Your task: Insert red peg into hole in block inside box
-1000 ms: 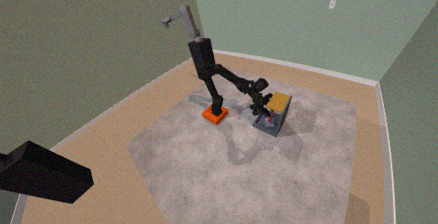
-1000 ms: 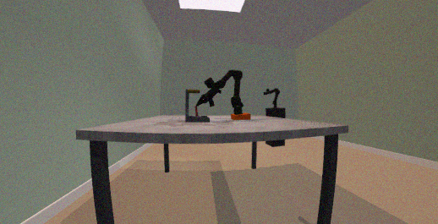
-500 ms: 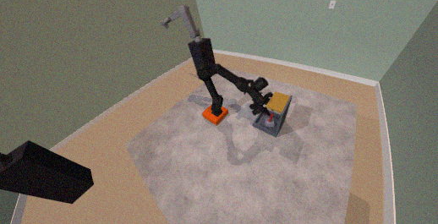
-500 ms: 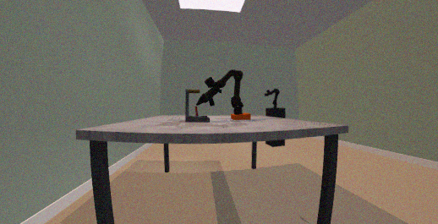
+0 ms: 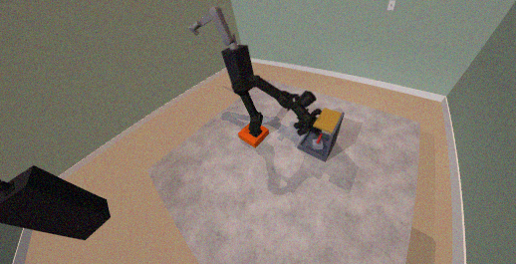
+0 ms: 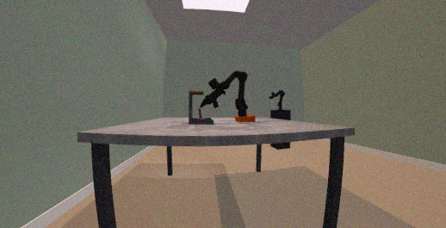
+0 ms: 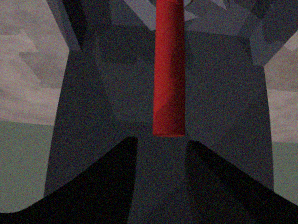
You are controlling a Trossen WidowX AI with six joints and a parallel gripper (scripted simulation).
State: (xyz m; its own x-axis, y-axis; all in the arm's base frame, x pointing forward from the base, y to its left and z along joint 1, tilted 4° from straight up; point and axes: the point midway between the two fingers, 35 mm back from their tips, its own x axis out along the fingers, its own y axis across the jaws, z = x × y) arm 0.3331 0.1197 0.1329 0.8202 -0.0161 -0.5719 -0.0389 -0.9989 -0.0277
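The red peg [image 5: 320, 138] [image 6: 200, 113] [image 7: 170, 75] stands inside the box [image 5: 324, 156] [image 6: 190, 107], below roof height, and leans slightly. Its lower part meets the pale block [image 5: 316, 145] on the box floor; its lower end is out of the wrist view, so its depth in the hole cannot be told. My gripper [image 6: 201, 107] [image 7: 161, 149] is partly open and empty, its fingers a little wider apart than the peg. Its tips are just past the peg's upper end, in the box's open front, lower than the yellow roof [image 5: 329, 120] [image 6: 197, 93].
The box's back wall [image 7: 230, 100] is behind the peg, with side walls low beside it. The roof overhangs close to the gripper. The arm's orange base [image 5: 254, 136] [image 6: 244, 119] stands on the table [image 5: 239, 197] [image 6: 267, 140] in front of the box's open side.
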